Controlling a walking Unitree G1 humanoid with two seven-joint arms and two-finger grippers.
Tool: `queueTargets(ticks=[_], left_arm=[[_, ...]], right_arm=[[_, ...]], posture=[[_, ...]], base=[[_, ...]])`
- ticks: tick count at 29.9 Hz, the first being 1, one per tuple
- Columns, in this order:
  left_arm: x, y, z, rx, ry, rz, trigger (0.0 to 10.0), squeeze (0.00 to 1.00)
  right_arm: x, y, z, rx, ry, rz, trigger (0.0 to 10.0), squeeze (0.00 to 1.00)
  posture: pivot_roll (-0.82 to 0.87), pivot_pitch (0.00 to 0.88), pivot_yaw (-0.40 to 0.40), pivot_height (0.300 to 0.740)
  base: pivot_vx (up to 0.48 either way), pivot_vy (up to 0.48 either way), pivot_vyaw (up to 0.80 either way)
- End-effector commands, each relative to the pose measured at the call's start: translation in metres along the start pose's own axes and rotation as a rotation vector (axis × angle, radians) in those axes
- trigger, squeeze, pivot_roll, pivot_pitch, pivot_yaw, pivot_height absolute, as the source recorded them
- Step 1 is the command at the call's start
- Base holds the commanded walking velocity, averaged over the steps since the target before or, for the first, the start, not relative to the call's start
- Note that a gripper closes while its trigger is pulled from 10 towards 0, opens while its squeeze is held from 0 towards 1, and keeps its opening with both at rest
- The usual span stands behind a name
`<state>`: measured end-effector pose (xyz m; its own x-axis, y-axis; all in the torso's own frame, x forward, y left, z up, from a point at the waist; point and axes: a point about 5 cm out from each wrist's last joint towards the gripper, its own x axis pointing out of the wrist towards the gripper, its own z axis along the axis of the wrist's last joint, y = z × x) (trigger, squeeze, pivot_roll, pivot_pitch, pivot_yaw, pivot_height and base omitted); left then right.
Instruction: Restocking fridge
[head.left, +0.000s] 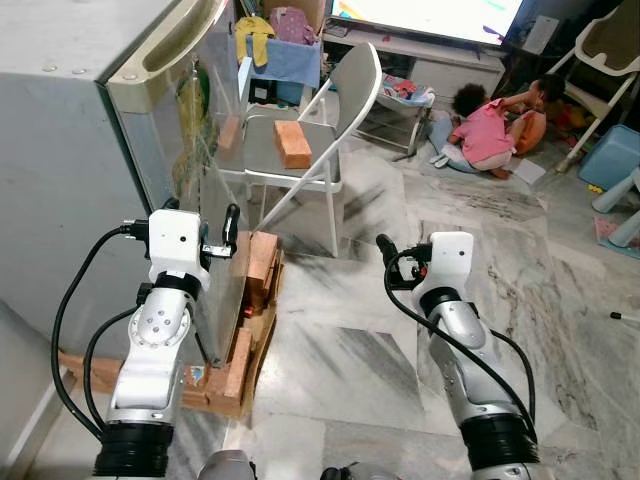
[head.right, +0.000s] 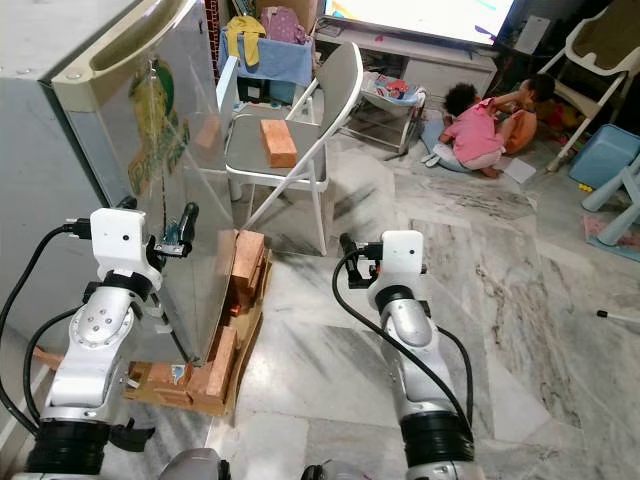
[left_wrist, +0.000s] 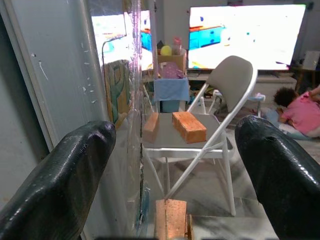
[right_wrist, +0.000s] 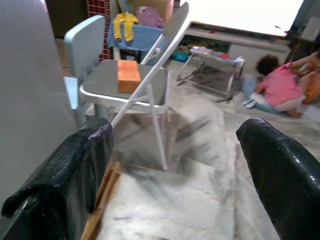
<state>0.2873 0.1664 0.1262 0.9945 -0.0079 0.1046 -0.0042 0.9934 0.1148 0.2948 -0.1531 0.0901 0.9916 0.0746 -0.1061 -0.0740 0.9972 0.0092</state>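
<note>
A silver fridge (head.left: 70, 130) stands at the left, its mirror-like door face (head.left: 205, 150) turned toward the room and a recessed handle (head.left: 180, 35) along its top edge. My left gripper (head.left: 225, 235) is open at the door's near edge. In the left wrist view the edge (left_wrist: 134, 100) runs between its fingers (left_wrist: 60, 185). My right gripper (head.left: 390, 250) hangs open over the marble floor, holding nothing. An orange brick (head.left: 292, 143) lies on the seat of a grey folding chair (head.left: 352, 80) just past the fridge.
The fridge rests on stacked bricks and boards (head.left: 255, 285) that jut onto the floor. Behind the chair are a blue crate of clothes (head.left: 285, 50) and a TV (head.left: 430, 15). Two children (head.left: 485, 130) sit on the floor at the far right, near a blue bin (head.left: 612, 155).
</note>
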Motion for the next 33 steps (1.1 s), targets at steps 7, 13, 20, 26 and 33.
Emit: queueTargets(ticks=[7, 13, 20, 26, 33], left_arm=[[-0.031, -0.01, -0.012, -0.024, 0.067, -0.096, 10.0, 0.0], [-0.046, 0.001, -0.023, -0.009, 0.108, -0.035, 10.0, 0.0], [-0.02, 0.018, -0.024, 0.027, 0.093, -0.002, 10.0, 0.0], [-0.003, 0.019, -0.028, 0.031, 0.107, -0.017, 10.0, 0.0], [0.006, 0.013, -0.037, 0.035, 0.134, -0.026, 10.0, 0.0]], right_arm=[[0.003, -0.005, 0.001, -0.004, 0.004, -0.011, 10.0, 0.0], [0.001, 0.001, -0.002, -0.004, 0.021, 0.021, 10.0, 0.0], [0.002, 0.001, 0.002, 0.0, 0.023, 0.023, 10.0, 0.0], [0.002, -0.001, 0.005, -0.005, 0.01, 0.01, 10.0, 0.0], [0.001, -0.002, 0.004, -0.002, 0.013, -0.005, 10.0, 0.0]], posture=[[0.18, 0.0, -0.129, 0.74], [0.2, 0.019, -0.139, 0.74], [0.18, 0.044, -0.152, 0.74], [0.14, 0.05, -0.13, 0.74], [0.15, 0.037, -0.122, 0.74]], base=[[0.0, 0.0, 0.0], [0.0, 0.0, 0.0], [0.0, 0.0, 0.0], [0.0, 0.0, 0.0], [0.0, 0.0, 0.0]])
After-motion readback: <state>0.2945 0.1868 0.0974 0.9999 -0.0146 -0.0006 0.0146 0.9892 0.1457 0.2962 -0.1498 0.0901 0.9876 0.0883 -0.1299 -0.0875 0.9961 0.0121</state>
